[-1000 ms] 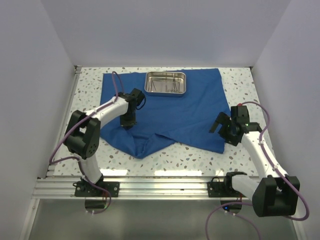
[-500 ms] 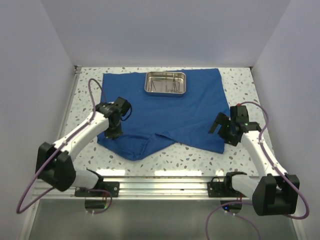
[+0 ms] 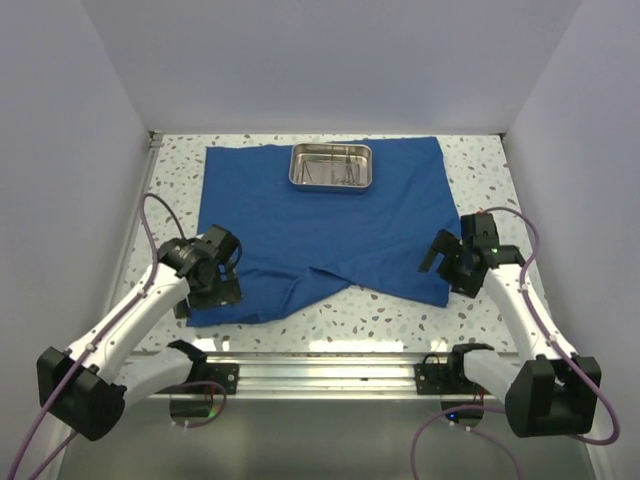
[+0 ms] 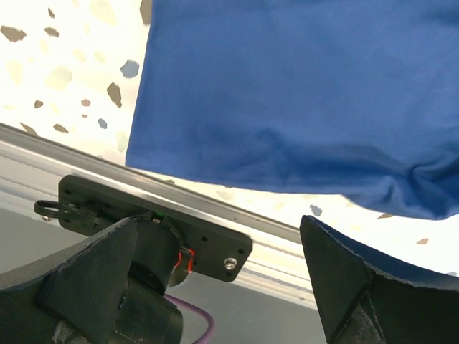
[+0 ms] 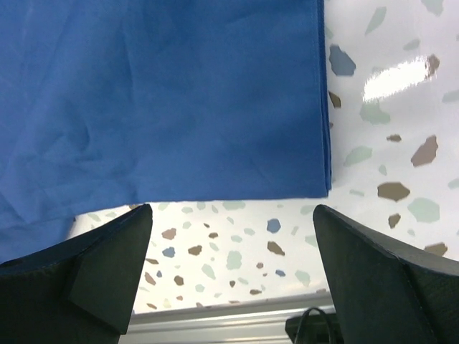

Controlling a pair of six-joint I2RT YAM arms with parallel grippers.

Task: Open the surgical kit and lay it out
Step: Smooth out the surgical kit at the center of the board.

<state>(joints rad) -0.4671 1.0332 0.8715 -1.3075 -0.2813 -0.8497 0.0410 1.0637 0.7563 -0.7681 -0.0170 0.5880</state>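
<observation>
Swinging from the middle left of the top view down to the lower left, the left gripper (image 3: 207, 298) now sits at the cloth's (image 3: 300, 215) near left corner. That corner was folded in at the left gripper, on the left of the cloth, half a second ago; it now lies drawn out to the lower left, though a crease and a small fold remain along the near edge. In the wrist view the left fingers (image 4: 93, 279) stand wide apart with nothing between them, the cloth's edge just beyond. The right gripper (image 3: 443, 264) has barely shifted: it hovers by the cloth's lower right corner, jaws wide and empty. The tray (image 3: 331, 166) keeps its place at the upper middle of the cloth, with thin steel tools (image 3: 340, 170) in it. The table (image 3: 480, 160) is white with coloured speckles, edged by a metal rail (image 3: 320, 372) at the bottom. Plain pale walls (image 3: 330, 60) close it in on three sides.
</observation>
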